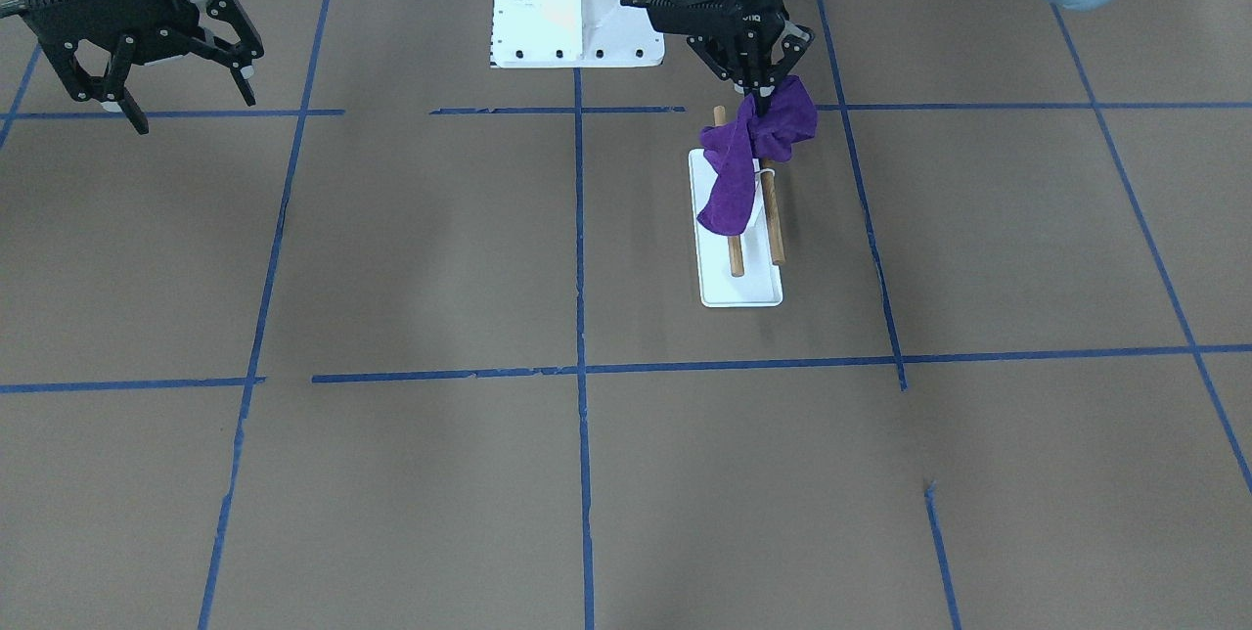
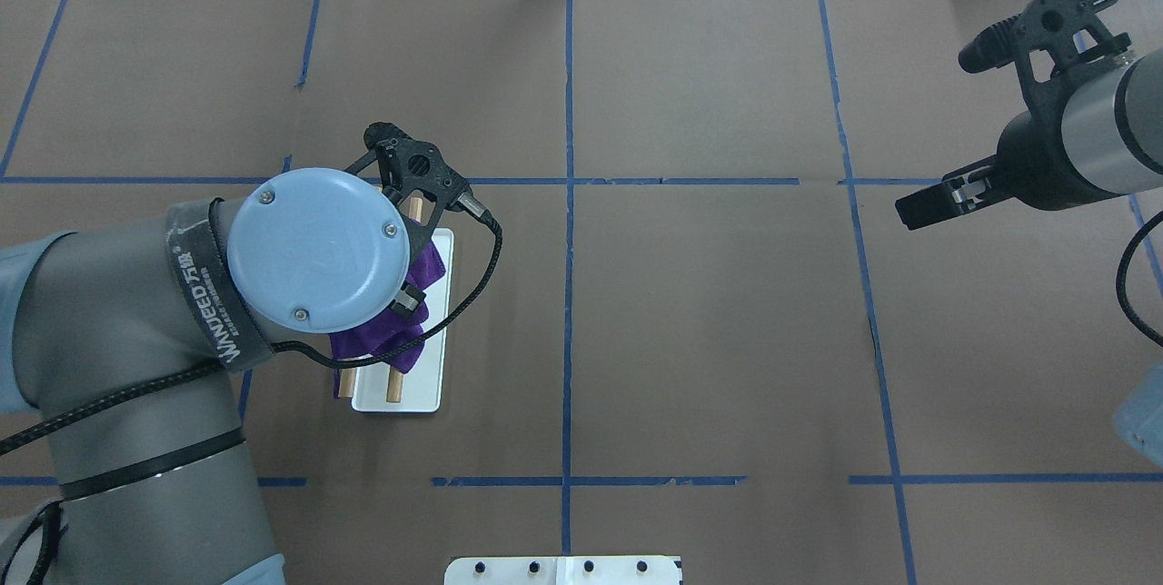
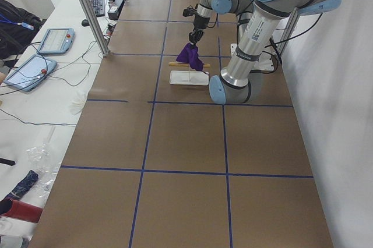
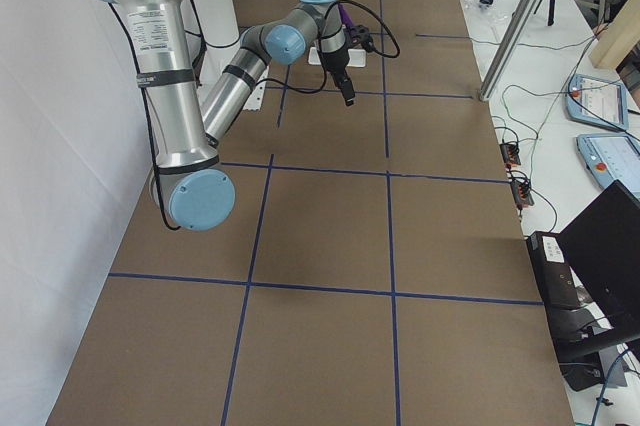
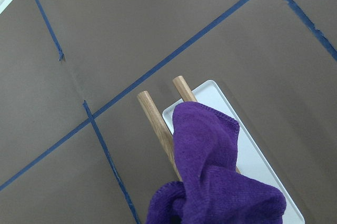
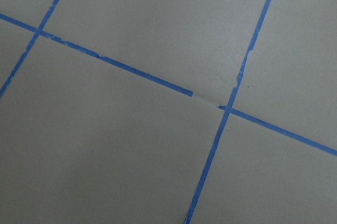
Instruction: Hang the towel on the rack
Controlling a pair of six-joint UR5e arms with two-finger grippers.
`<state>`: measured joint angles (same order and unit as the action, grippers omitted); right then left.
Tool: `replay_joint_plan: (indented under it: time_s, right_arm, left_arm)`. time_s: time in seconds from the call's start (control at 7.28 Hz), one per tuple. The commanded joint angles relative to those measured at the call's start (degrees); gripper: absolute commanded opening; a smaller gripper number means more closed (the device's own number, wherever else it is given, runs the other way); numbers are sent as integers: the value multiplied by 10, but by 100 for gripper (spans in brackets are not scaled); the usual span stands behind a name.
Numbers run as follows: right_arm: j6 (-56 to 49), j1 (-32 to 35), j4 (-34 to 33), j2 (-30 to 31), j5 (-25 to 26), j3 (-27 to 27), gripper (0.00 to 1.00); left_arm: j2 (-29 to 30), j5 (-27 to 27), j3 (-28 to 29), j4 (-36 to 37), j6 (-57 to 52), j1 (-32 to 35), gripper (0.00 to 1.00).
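Two fingers of the left gripper [image 1: 761,94] pinch the top of the purple towel [image 1: 734,190], which hangs beneath them over the rack [image 1: 776,234]; the right gripper [image 1: 188,100] fingers are spread.

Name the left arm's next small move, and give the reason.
Probably lower the left gripper slightly and open it: it pinches the towel just above the rack, and the cloth seems to drape across both dowels.

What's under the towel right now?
Both dowels and the white base lie beneath the towel, whose top is pinched in the left fingers. The dowels' middle stretch and most of their support are covered.
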<state>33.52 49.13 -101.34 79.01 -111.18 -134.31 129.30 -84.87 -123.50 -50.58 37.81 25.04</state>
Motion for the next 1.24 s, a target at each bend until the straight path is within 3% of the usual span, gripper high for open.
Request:
replay_joint_plan:
  time_s: [0.0,0.27,0.55,0.82,0.96,1.1]
  right_arm:
    - [0,0,0,0,0,0,100]
    - [0,-1,0,0,0,0,100]
    - [0,-1,0,0,0,1,100]
    - [0,-1,0,-1,0,1,100]
    - [0,-1,0,-1,0,1,100]
    - [0,-1,0,-1,0,1,100]
  left_arm:
    - [-18,0,6,-16,-5,1,0]
    - [-20,1,9,-18,-7,1,0]
    - [-19,1,19,-18,-8,1,14]
    - [-28,1,21,-18,-8,2,13]
    - [-27,1,23,-18,-8,3,18]
    - [-27,0,24,-18,-8,3,44]
